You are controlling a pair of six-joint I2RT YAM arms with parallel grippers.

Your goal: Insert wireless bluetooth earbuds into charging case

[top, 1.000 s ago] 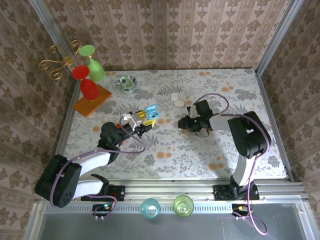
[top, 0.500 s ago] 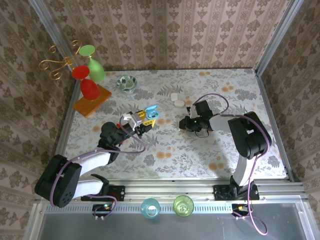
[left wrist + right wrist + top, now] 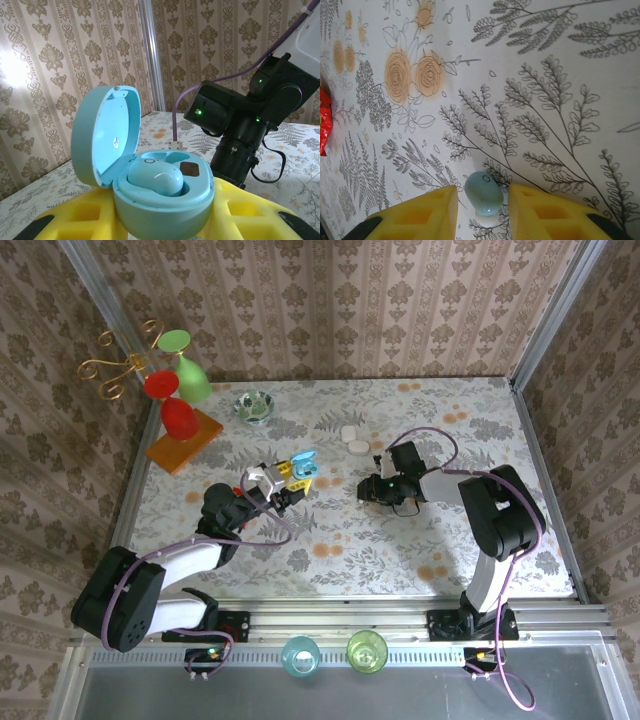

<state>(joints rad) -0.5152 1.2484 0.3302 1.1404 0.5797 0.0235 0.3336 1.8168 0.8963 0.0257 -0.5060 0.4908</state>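
One table [image 3: 450, 540] with a floral cloth carries everything; two arms reach in from the bottom of the top view, the left arm [image 3: 190, 560] toward the centre, the right arm [image 3: 480, 500] bent leftward just right of centre; the left jaws are clenched on the pale blue charging case [image 3: 160, 195], its lid [image 3: 105, 135] swung up at the left of the left wrist view; one earbud [image 3: 156, 179] already sits inside, so I judge the task about half done; a pale blue hollow behind it looks like the free socket; the second earbud [image 3: 483, 193] lies on the table at the bottom centre of the right wrist view, between the right jaws, which stand apart with a gap on each side, gripping nothing; left to do, as I read it: close on that earbud, carry it across, seat it. Against the earlier top views little differs; case and left arm sit in the same spot; the right wrist has shifted only slightly.
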